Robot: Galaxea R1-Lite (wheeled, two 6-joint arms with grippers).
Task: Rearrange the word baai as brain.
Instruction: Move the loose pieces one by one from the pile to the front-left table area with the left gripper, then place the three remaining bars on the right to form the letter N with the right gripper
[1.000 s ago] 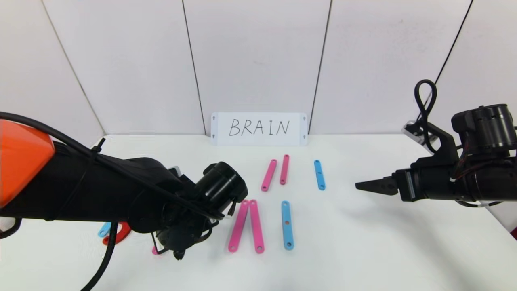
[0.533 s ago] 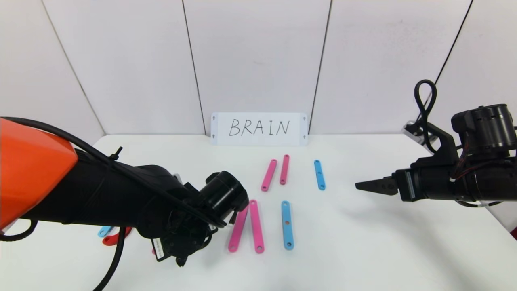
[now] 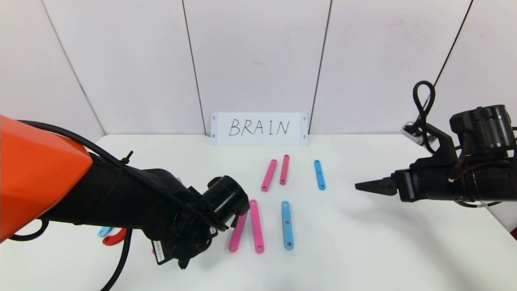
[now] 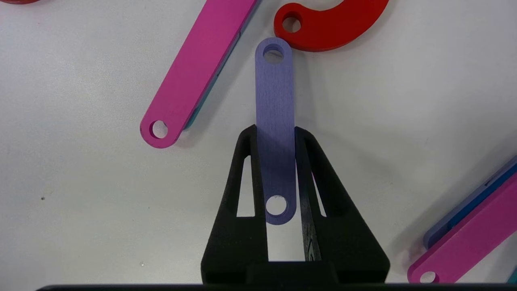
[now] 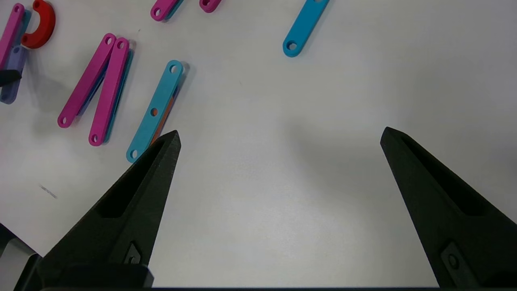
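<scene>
In the head view the left end effector (image 3: 183, 258) works low over the table (image 3: 363, 250) beside the pink strips (image 3: 246, 226), while the right end effector (image 3: 369, 186) hovers idle well to the right. The left wrist view shows its fingers clamped on a purple strip (image 4: 275, 121) near a red half-ring (image 4: 335, 28); I judge it should be carried flat, clear of neighbours. The right wrist view shows widely spread, empty jaws; no containers are visible

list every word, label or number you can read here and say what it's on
"BRAIN": black handwriting on the white card standing against the wall at the back of the table.
A small white sticker on the left arm near its claw carries print too small to read.
No print shows on the plastic strips, such as the purple strip.
</scene>
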